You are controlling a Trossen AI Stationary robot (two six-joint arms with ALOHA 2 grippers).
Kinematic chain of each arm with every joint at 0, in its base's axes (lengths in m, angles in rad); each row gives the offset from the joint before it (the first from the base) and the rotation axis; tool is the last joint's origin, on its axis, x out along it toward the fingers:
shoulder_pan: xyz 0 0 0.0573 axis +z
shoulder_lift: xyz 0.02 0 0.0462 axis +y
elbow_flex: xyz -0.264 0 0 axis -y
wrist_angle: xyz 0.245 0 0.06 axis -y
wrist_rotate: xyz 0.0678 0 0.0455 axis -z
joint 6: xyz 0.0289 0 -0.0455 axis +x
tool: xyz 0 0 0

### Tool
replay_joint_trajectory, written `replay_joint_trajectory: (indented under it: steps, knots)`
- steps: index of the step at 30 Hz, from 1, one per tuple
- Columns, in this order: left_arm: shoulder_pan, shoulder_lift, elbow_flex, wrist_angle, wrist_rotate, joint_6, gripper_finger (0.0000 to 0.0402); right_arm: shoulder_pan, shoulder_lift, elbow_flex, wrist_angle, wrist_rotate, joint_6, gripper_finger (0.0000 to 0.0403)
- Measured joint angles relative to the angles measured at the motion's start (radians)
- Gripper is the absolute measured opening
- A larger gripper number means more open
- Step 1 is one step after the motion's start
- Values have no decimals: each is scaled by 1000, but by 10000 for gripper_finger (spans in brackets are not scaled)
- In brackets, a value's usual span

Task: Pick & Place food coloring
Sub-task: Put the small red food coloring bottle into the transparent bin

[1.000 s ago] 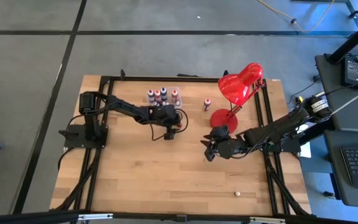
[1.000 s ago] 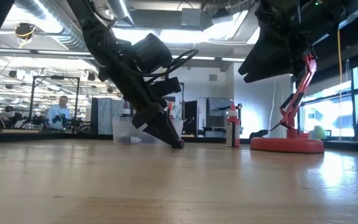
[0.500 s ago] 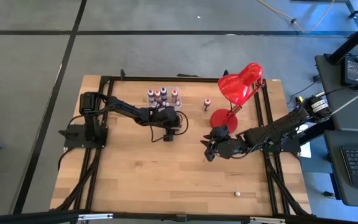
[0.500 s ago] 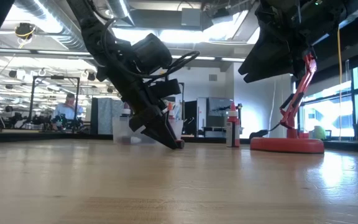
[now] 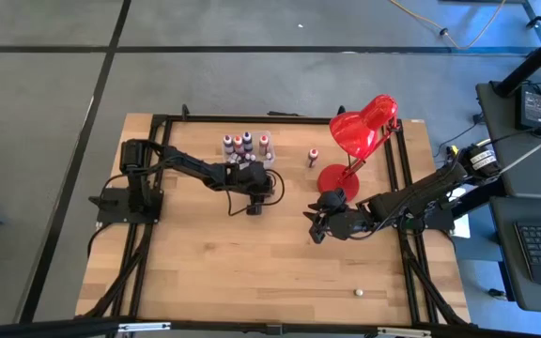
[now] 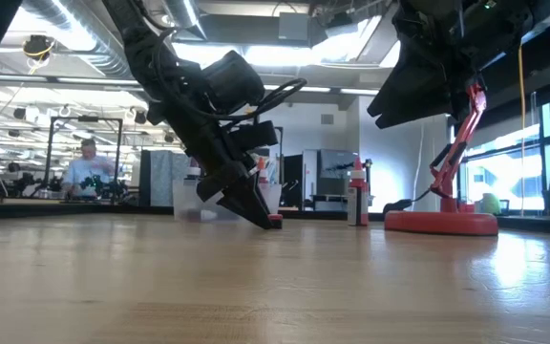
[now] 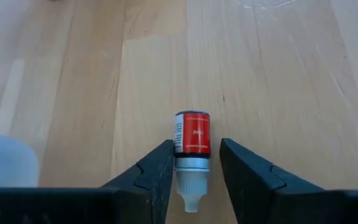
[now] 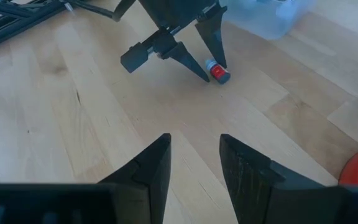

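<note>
A small red food coloring bottle [image 7: 192,132] with a white cap lies on its side on the wood, cap toward the wrist camera. My left gripper [image 7: 194,148] is open and low over the table [image 5: 255,207], one finger on each side of the bottle. The low view shows the fingertips near the wood [image 6: 273,221]. Several more bottles [image 5: 244,144] stand in a clear box at the far edge, and one [image 5: 314,157] stands alone beside the lamp. My right gripper [image 5: 316,225] hangs open above the table, right of centre, aimed at the lying bottle [image 8: 218,73]. My left gripper comes slanting down from the table's far left, its fingers lying along the bottle's length. One finger [image 7: 164,155] stands right against the bottle's side [image 7: 179,134], and I cannot tell whether it touches. The other finger stands clear of it. The bottle lies flat on the table.
A red desk lamp [image 5: 360,131] stands on its round base [image 5: 333,176] just behind the right gripper. A tiny white thing [image 5: 357,293] lies near the table's near right corner. Bare wood stretches across the table's near half [image 5: 224,272]. A person shows in the room beyond [image 6: 86,170].
My left gripper has edged a little toward the near edge, and the bottle's red now shows at its fingertips in the low view. The right arm has kept still.
</note>
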Motion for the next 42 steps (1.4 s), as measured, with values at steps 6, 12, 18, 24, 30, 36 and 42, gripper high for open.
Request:
replay_joint_trajectory:
  steps: [6,12,18,24,30,36,42]
  knots:
    - [-3,0,0,-1,0,0,108,0,0,0,0,-16,-3,140]
    - [-5,0,-1,-1,-6,1,81,0,0,0,-3,-17,-4,140]
    - [-5,-17,3,-28,-8,2,78,0,0,0,-18,-18,-3,140]
    - [-5,-67,15,-27,-39,11,76,0,0,1,-26,-18,-3,140]
    - [0,-180,14,-107,-143,11,77,0,1,1,-33,-18,-3,140]
    - [49,-339,16,-277,-296,-39,75,0,1,1,-36,-18,-2,140]
    - [152,-399,16,-498,-294,-171,77,0,1,1,-36,-16,-5,140]
